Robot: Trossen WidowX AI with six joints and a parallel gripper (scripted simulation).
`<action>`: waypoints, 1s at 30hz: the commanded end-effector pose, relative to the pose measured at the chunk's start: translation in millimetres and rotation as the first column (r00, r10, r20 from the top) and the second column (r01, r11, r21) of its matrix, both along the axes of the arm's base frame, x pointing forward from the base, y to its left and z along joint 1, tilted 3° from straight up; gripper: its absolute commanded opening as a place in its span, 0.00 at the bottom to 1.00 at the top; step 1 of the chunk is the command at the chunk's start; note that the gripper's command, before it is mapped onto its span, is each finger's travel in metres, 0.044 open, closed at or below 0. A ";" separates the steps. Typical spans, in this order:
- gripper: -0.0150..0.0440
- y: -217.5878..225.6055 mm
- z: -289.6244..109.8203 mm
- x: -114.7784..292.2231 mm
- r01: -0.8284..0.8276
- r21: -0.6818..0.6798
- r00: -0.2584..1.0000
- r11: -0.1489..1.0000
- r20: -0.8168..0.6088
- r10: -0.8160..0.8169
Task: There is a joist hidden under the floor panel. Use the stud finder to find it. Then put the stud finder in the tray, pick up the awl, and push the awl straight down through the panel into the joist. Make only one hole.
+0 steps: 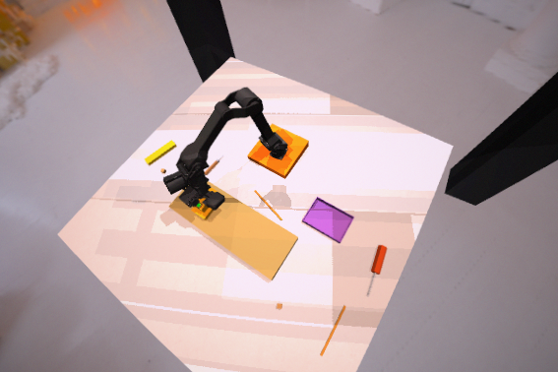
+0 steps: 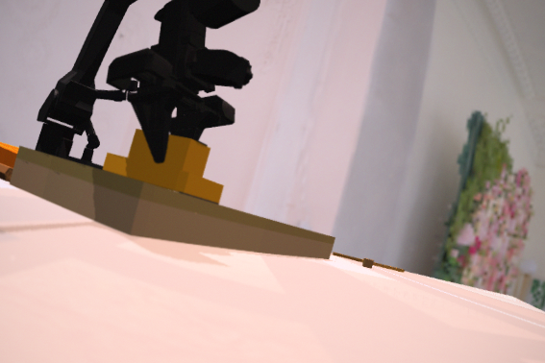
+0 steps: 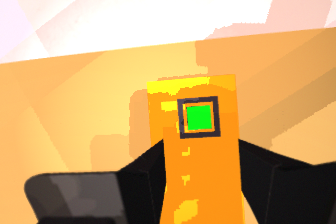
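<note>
The orange stud finder (image 1: 203,211) (image 2: 174,168) (image 3: 205,175) rests flat on the tan floor panel (image 1: 257,236) (image 2: 198,226) (image 3: 65,110), near the panel's left end. Its square indicator (image 3: 199,117) (image 1: 198,205) is lit green. My gripper (image 1: 201,203) (image 2: 157,156) (image 3: 201,146) points down and is shut on the stud finder's raised body. The purple tray (image 1: 328,219) lies on the table to the right of the panel. The awl (image 1: 378,261), with a red handle and a thin shaft, lies further right near the table edge.
The arm's orange base plate (image 1: 291,159) sits behind the panel. A yellow bar (image 1: 160,152) lies at the left. Thin orange sticks (image 1: 268,205) (image 1: 333,331) and small cubes (image 1: 279,306) (image 1: 162,170) are scattered about. Black posts stand beyond the table's back and right edges.
</note>
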State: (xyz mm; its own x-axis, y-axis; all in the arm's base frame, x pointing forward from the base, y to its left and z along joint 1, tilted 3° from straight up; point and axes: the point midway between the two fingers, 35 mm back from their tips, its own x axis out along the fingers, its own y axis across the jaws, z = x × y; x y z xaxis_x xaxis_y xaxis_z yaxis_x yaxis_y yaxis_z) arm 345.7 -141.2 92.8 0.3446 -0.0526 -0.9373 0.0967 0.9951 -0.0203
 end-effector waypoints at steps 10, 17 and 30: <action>0.25 -19.8 -0.1 -1.6 -0.001 -0.003 1.000 1.000 -0.003 0.001; 0.25 -29.8 0.2 -2.7 -0.001 -0.004 1.000 1.000 -0.003 0.001; 0.25 -48.3 0.8 -4.6 -0.001 -0.005 1.000 1.000 -0.004 0.001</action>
State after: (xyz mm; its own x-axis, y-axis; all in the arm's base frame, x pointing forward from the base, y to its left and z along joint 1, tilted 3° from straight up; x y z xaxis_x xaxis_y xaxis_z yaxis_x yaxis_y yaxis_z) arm 341.3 -184.0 94.1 0.3435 -0.0569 -0.9374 0.0968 0.9950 -0.0249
